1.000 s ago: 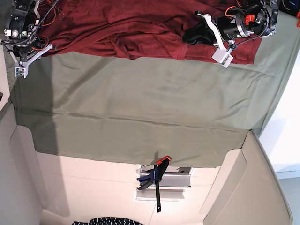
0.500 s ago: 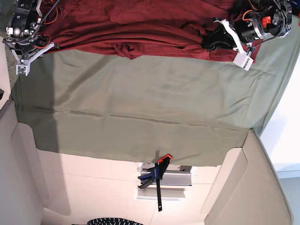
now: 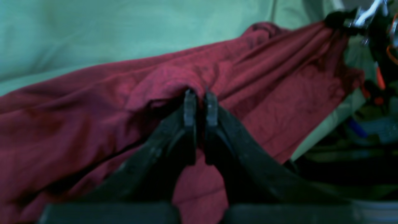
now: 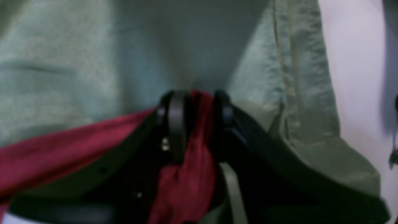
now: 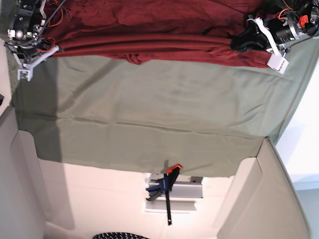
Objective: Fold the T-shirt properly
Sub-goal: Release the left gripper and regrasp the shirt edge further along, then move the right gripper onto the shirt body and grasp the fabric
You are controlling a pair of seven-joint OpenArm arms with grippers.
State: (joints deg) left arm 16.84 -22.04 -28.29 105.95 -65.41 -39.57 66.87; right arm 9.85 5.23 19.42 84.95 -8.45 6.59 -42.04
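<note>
- Left hand [image 3: 197,99], a black two-fingered part, is clenched on a bunched fold of the dark red fabric T-shirt [image 3: 93,112]. In the left wrist view its jaws stand almost together, with cloth pinched at the tips.
- Seen from the base view, the left hand [image 5: 234,44] sits at the upper right of the counter, at the right end of the shirt.
- Right hand [image 4: 194,102], also black, is grasping a wad of the same shirt. Red cloth [image 4: 186,174] fills the gap between its jaws and hangs down below them.
- From above, the right hand [image 5: 49,49] is at the upper left, at the shirt's left end.
- The T-shirt [image 5: 149,25] lies along the top of the base view, stretched between the two hands. Long straight ridges of cloth run from one hand to the other, and a small fold droops from the lower ridge left of the middle.
- A smooth olive-green sheet [image 5: 149,99] covers the counter under the shirt. It shows faint creases across its width, and its edge hangs down at the right.
- Below the sheet's lower edge, a bar clamp with an orange and blue-black grip [image 5: 166,186] is fixed on a silvery metal rail [image 5: 187,191].
- A black-and-white striped object [image 5: 117,235] is cut off by the bottom edge, so I cannot tell what it is.
</note>
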